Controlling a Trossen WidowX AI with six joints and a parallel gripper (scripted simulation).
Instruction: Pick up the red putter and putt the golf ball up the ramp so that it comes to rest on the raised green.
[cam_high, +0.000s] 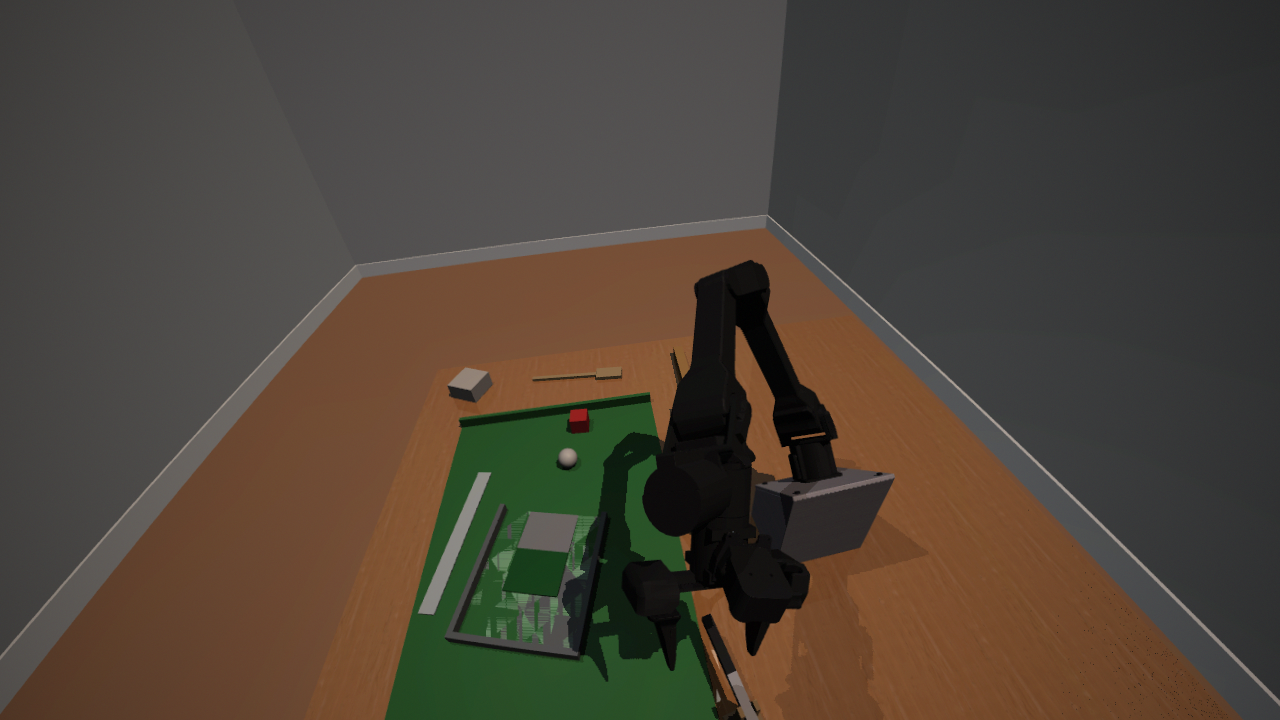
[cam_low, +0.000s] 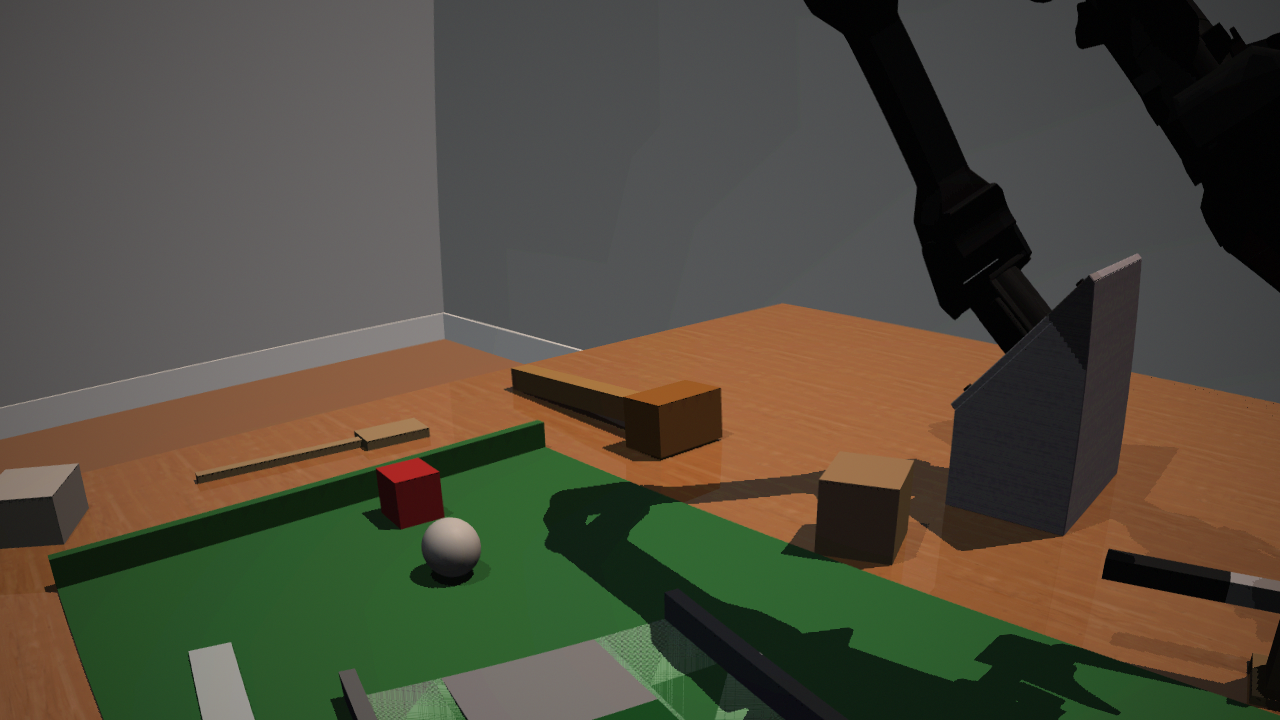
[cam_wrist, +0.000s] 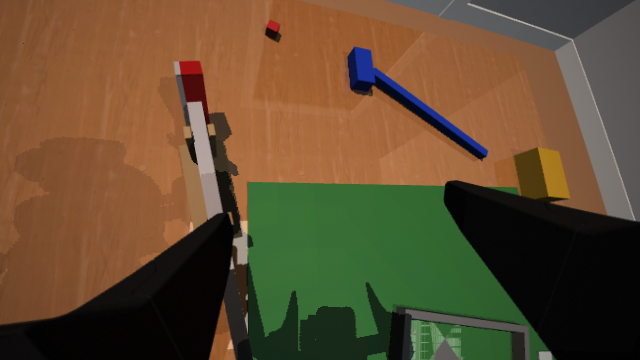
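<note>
Beside the green felt mat's (cam_wrist: 350, 225) edge lies the red-headed, grey-shafted putter (cam_wrist: 200, 125); the black gripper (cam_wrist: 337, 210) hangs wide and empty, approaching. Next it should centre over the shaft, then descend.

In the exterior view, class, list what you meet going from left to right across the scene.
Grey block → thin stick → red cube → ball → brown mallet → tan cube → grey base.

red putter (cam_wrist: 200, 135) shaft partly behind end effector (cam_wrist: 340, 210), blue mallet (cam_wrist: 410, 100) unobscured
</note>
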